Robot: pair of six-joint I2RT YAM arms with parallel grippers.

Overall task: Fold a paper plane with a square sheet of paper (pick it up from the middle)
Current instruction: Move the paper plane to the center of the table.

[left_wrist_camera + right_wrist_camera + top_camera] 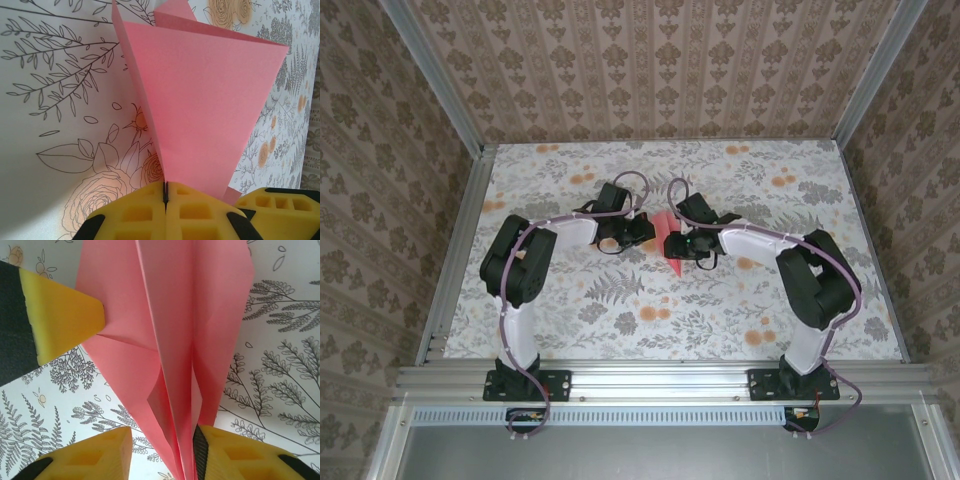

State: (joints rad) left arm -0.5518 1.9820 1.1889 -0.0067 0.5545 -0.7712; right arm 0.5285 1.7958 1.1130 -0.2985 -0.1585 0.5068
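Fern-and-flower printed cloth (pixel 620 300) covers the table, and I see the pink paper plane (pixel 205 110) at mid-table, between both arms. The left gripper (pixel 165 192) is pinched tight on a tapered corner, its yellow foam fingers (pixel 140 215) meeting. The right gripper (pixel 162 434) straddles the narrowing folds, jaws apart, with just its right black pad (pixel 200 450) touching the paper. The paper is thin and matte, with a sharp crease down its centre.

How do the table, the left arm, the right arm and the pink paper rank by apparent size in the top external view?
1. table
2. left arm and right arm: they look alike, so not ranked
3. pink paper
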